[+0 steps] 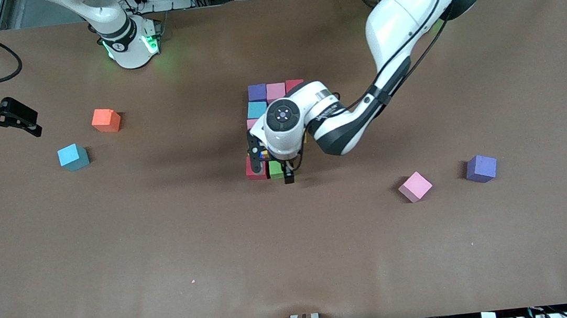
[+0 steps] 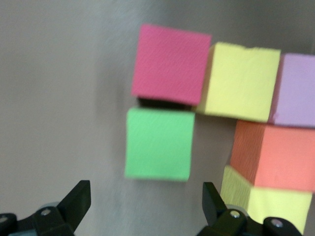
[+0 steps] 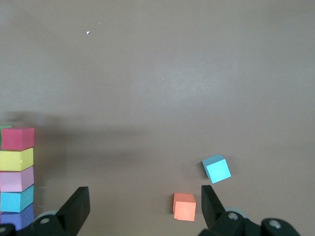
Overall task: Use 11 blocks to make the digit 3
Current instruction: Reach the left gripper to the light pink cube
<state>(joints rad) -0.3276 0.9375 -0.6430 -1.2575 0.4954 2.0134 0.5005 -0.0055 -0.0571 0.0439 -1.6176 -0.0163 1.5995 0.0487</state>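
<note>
A tight group of blocks lies mid-table, with purple (image 1: pixel 257 91), pink (image 1: pixel 275 91) and red (image 1: pixel 294 84) blocks in its farthest row. The left arm hides the group's middle. My left gripper (image 1: pixel 271 166) hangs open over the nearest row, by the green block (image 1: pixel 275 169) and a red block (image 1: pixel 255 168). In the left wrist view the left gripper (image 2: pixel 145 196) holds nothing, and the green block (image 2: pixel 158 143) lies just ahead of its fingertips, beside red (image 2: pixel 170 65), yellow (image 2: pixel 241 81) and orange (image 2: pixel 273 155) blocks. My right gripper (image 1: pixel 29 121) waits open at the right arm's end of the table.
Loose orange (image 1: pixel 106 120) and blue (image 1: pixel 73 157) blocks lie toward the right arm's end, seen as orange (image 3: pixel 184 206) and blue (image 3: pixel 216 168) in the right wrist view. A pink block (image 1: pixel 415 186) and a purple block (image 1: pixel 481 168) lie toward the left arm's end.
</note>
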